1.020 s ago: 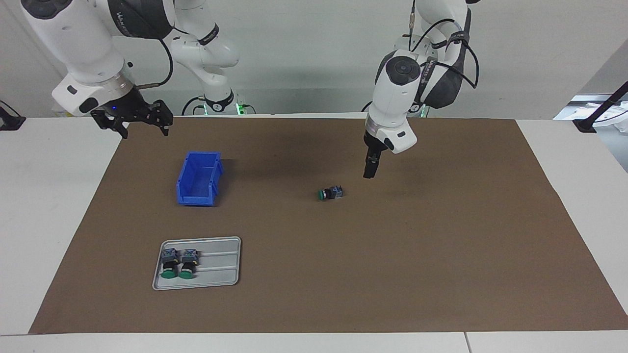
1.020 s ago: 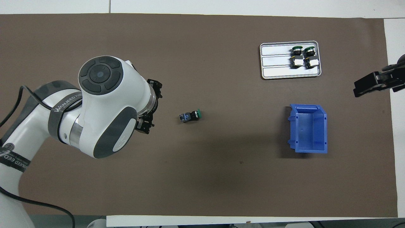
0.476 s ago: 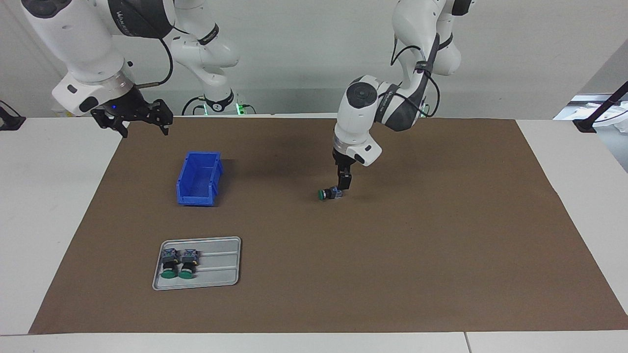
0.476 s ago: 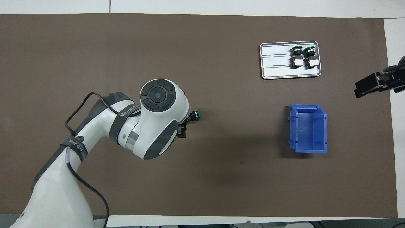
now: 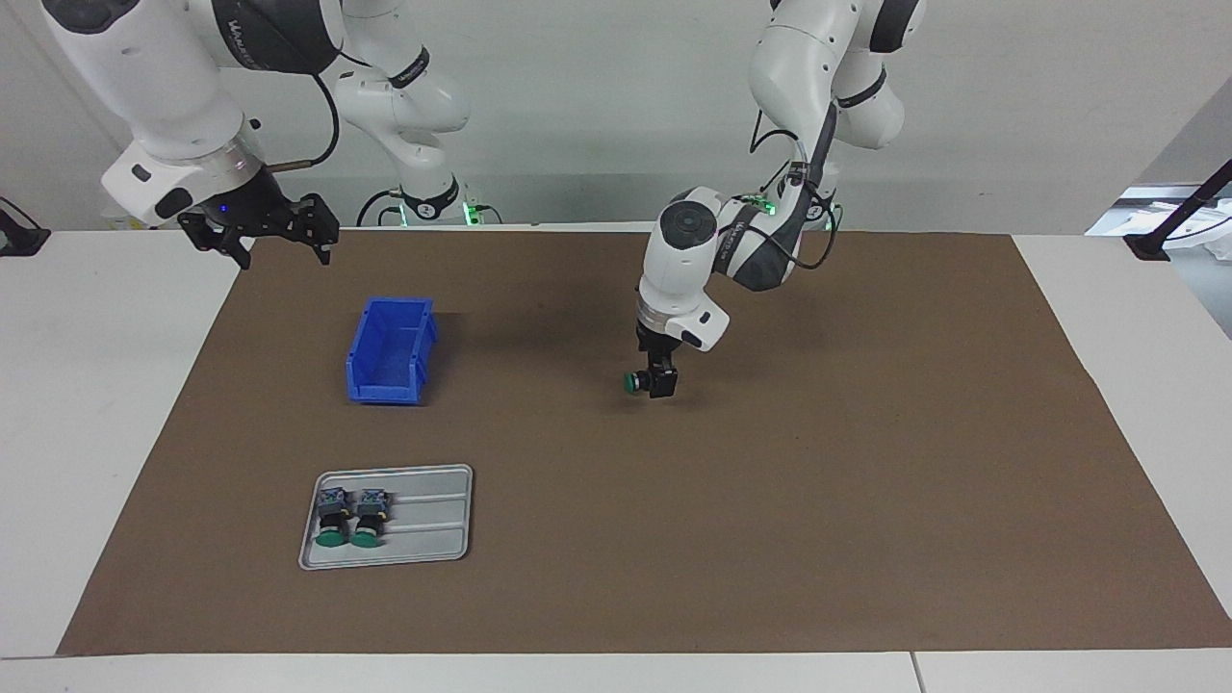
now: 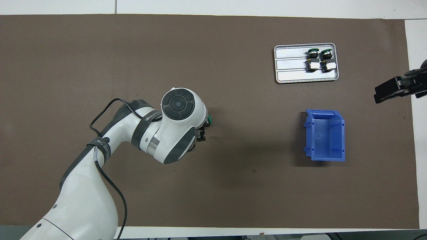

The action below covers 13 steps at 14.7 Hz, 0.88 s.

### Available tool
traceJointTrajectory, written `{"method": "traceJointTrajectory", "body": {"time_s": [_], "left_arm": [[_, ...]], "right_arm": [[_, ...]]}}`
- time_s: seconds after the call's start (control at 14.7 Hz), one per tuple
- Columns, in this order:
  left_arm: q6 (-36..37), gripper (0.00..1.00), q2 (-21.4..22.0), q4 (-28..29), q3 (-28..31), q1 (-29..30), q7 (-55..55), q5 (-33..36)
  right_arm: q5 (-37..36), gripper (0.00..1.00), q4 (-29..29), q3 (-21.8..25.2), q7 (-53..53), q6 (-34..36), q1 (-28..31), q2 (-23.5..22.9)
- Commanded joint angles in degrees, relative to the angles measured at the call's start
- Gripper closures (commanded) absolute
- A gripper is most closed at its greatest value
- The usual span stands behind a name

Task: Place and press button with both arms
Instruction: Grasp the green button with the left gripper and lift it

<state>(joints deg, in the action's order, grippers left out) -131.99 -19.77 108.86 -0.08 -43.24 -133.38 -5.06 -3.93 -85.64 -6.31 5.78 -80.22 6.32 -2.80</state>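
The button [image 5: 630, 383] lies on its side on the brown mat near the table's middle, its green cap pointing toward the right arm's end. My left gripper [image 5: 660, 382] is down at the mat, open, its jaws standing around the button's body and terminal end, which they hide. In the overhead view only the green cap of the button [image 6: 208, 120] peeks out from under the left wrist. My right gripper [image 5: 279, 250] hangs open in the air over the mat's edge at the right arm's end, beside the blue bin; in the overhead view the right gripper [image 6: 383, 93] shows at the edge.
An empty blue bin [image 5: 390, 348] [image 6: 325, 135] stands toward the right arm's end. Farther from the robots than the bin lies a grey tray [image 5: 428, 520] [image 6: 290, 65] holding two more green-capped buttons [image 5: 351, 515] [image 6: 320, 60]. The brown mat [image 5: 866, 481] covers the table.
The left arm swung toward the button and came down until its gripper stood around the button's body. The button, the bin, the tray and the right arm stayed put.
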Motion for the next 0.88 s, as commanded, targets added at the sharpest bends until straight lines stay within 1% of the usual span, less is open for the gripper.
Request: {"method": "traceJointTrajectory", "body": {"time_s": [0.0,0.2,0.27,0.41,0.48,0.68,0.82], "left_arm": [[-2.4,0.01,-1.4,0.3,0.8,-1.7,-2.1,-0.5],[-2.4,0.03,-1.7,0.5,0.8,-2.1,-2.5,-0.5],[-2.5,0.03,-2.5,0.5,0.8,-2.3,-2.9,-0.5],[-2.2,0.07,-2.6,0.3,0.8,-2.5,-3.0,-0.5],[-2.0,0.12,-2.6,0.3,0.8,-2.5,-3.1,-0.5],[-1.9,0.29,-2.6,0.2,0.8,-2.6,-3.6,-0.5],[-2.2,0.32,-2.6,0.0,0.8,-2.6,-3.6,-0.5]], "right_arm": [[0.0,0.01,-1.5,-0.4,0.6,0.2,0.4,1.4],[0.0,0.01,-1.5,-0.4,0.6,0.2,0.4,1.4],[0.0,0.01,-1.5,-0.4,0.6,0.2,0.4,1.4],[0.0,0.01,-1.5,-0.4,0.6,0.2,0.4,1.4],[-0.1,0.01,-1.5,-0.4,0.6,0.2,0.4,1.4],[0.0,0.01,-1.5,-0.4,0.6,0.2,0.4,1.4],[0.0,0.01,-1.5,-0.4,0.6,0.2,0.4,1.4]]}}
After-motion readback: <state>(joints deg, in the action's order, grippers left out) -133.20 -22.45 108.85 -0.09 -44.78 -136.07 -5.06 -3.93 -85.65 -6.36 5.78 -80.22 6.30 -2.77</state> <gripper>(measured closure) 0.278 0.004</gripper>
